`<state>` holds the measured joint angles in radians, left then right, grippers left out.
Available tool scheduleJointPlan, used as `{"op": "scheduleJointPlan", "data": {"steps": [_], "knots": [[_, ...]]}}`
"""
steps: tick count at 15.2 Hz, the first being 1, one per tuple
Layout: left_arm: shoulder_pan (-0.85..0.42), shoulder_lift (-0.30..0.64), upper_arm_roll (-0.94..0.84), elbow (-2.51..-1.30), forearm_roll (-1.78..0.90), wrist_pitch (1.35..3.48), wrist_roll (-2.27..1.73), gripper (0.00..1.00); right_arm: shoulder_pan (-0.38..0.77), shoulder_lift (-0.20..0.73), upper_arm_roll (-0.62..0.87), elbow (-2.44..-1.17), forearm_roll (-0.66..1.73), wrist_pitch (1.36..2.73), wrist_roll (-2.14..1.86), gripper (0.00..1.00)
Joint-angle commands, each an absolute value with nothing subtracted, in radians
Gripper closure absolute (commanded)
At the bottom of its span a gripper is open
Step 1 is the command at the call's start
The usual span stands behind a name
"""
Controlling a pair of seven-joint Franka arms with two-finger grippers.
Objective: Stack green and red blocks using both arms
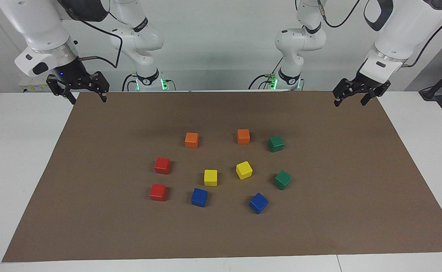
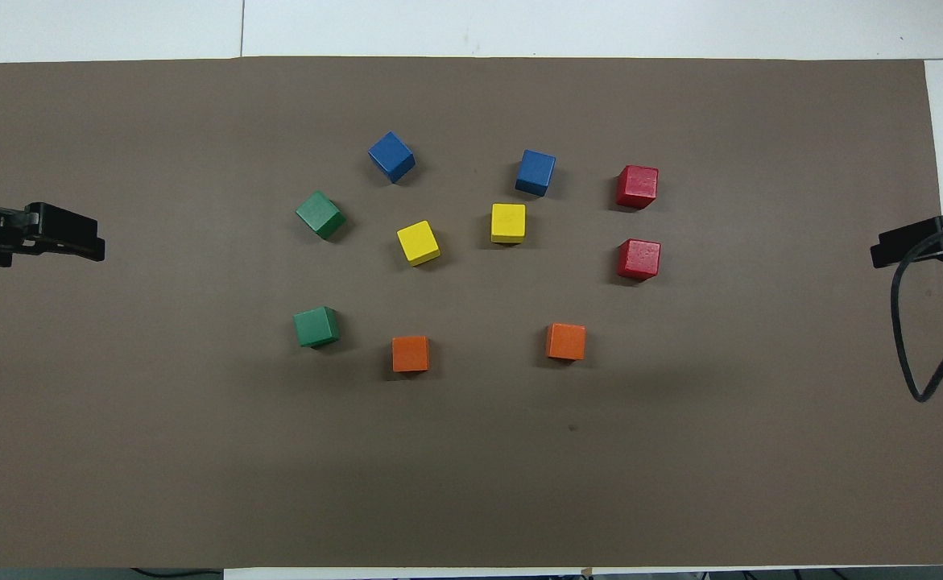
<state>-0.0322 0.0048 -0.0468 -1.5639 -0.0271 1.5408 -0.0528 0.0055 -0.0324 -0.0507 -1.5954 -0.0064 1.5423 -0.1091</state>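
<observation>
Two blue cubes [image 1: 199, 197] [image 1: 258, 203] are lying farthest from the robots on a brown mat [image 1: 356, 211] covering the white bench [image 1: 13, 151]. Two red blocks [image 1: 158, 192] [image 1: 162, 165] are sitting one nearer the robots than the other, toward the right arm's end. Two green blocks [image 1: 282, 180] [image 1: 276, 144] are sitting likewise toward the left arm's end. Two yellow cubes [image 1: 210, 177] [image 1: 244, 170] are resting between them, and two orange cubes [image 1: 191, 140] [image 1: 243, 136] nearer the robots. All ten are lying apart, none stacked. Both arms are waiting: the right pincer [image 1: 87, 97] is hanging spread over the mat's right side, and the left pincer [image 1: 351, 102] is hanging spread over its left side.
</observation>
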Motion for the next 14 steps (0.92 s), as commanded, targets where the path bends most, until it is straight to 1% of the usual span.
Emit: {"op": "scheduleJointPlan", "data": {"steps": [1,8,11,14], "knots": [[-0.017,0.002,-0.055,-1.575,-0.025,1.559,-0.035,0.00,0.002,-0.060,-0.049,-1.626,-0.009,1.560,-0.107,0.00],[-0.015,0.002,-0.048,-1.574,-0.023,1.557,-0.038,0.00,-0.002,-0.060,-0.049,-1.625,-0.009,1.560,-0.109,0.00],[-0.023,-0.015,-0.054,-1.627,-0.023,1.604,-0.100,0.00,-0.008,-0.060,-0.057,-1.624,0.001,1.560,-0.117,0.00],[-0.060,0.009,-0.055,-1.670,-0.025,1.660,-0.109,0.00,-0.003,-0.066,-0.055,-1.631,0.005,1.555,-0.118,0.00]]}}
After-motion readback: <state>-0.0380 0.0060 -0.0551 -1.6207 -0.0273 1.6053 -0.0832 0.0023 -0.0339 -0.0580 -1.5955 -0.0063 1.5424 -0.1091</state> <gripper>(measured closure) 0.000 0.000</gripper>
